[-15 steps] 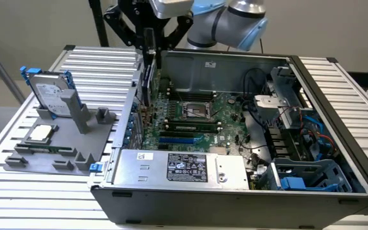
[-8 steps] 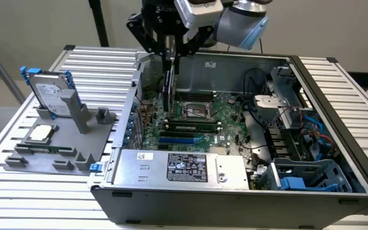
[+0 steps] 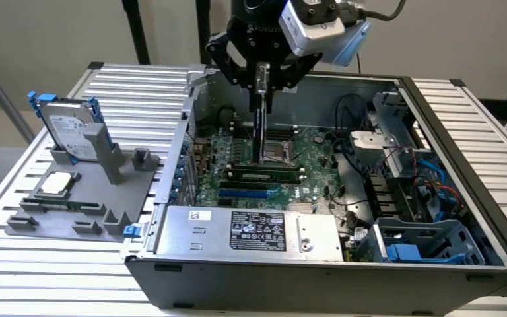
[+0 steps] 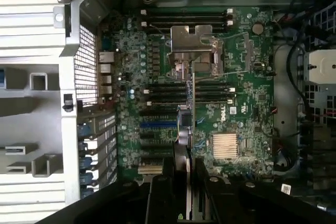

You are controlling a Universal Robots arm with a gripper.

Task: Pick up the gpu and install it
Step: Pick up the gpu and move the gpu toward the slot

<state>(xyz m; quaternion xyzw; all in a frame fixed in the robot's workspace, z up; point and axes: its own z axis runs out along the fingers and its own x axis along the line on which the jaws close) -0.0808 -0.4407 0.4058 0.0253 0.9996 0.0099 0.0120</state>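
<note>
Pincer [image 3: 263, 84] closed on the upright gpu [image 3: 259, 129], seen edge-on in the wrist view above the motherboard [image 4: 247, 114].

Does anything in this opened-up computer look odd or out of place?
Only the gpu: it hangs on edge from the gripper over the motherboard, not seated in a slot. Nothing else looks askew or damaged.

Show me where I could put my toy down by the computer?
Bare table slats lie behind the gray holder, and more run along the case on the exterior view's right. Inside the case is crowded: the gripper holds the gpu above the motherboard.
</note>
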